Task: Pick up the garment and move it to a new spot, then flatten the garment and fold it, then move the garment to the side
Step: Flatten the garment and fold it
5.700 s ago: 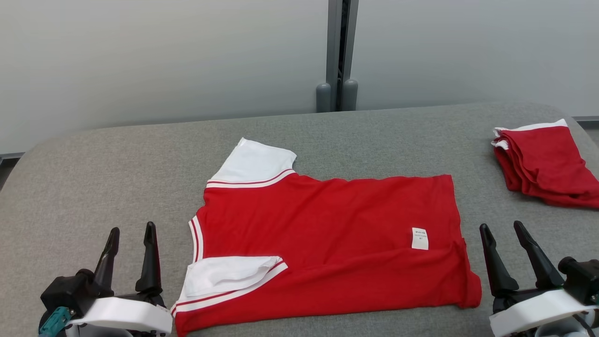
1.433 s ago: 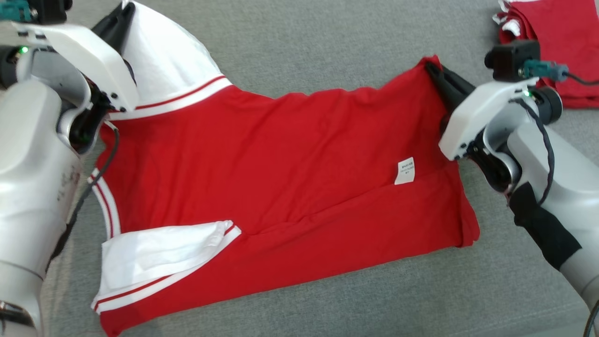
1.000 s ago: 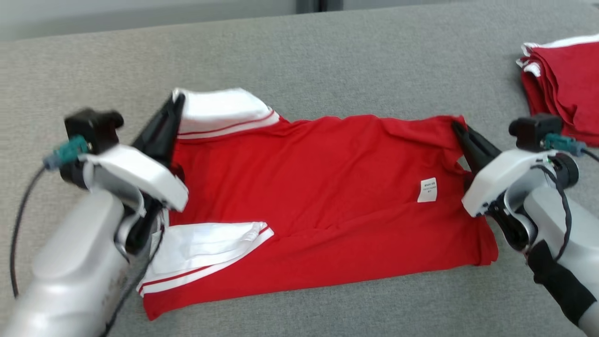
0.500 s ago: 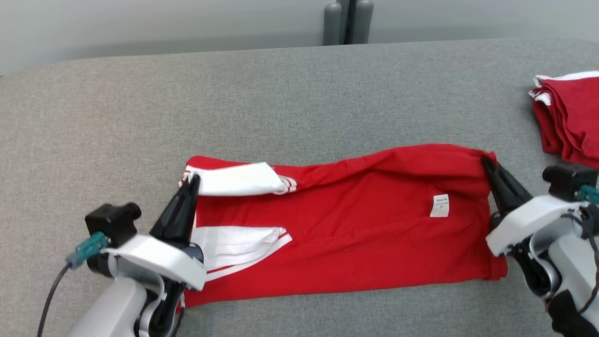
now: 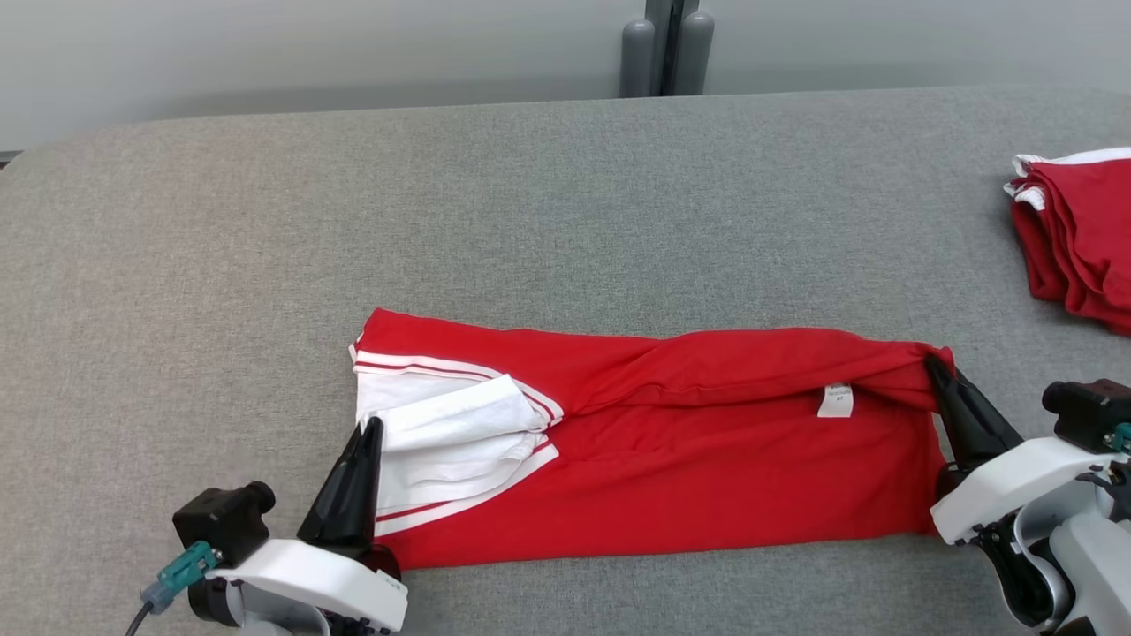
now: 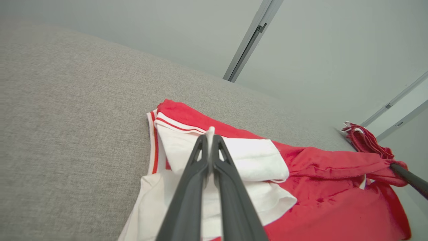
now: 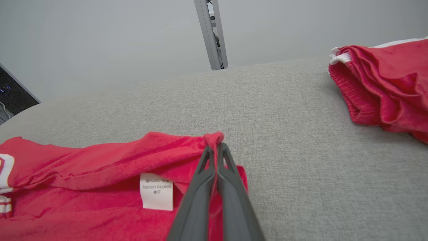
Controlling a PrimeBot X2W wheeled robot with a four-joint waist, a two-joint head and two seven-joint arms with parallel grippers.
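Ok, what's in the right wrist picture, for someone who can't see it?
The right claw pinches a corner of the red cloth shirt lying on the grey fabric table. A white label shows on the shirt; a folded red pile sits at right.

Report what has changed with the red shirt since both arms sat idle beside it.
The left tool closed on the far white sleeve, the right tool on the far hem corner; both drew the far edge of the red shirt toward the robot, folding only its far strip over. The folded red pile stayed on the grey table.
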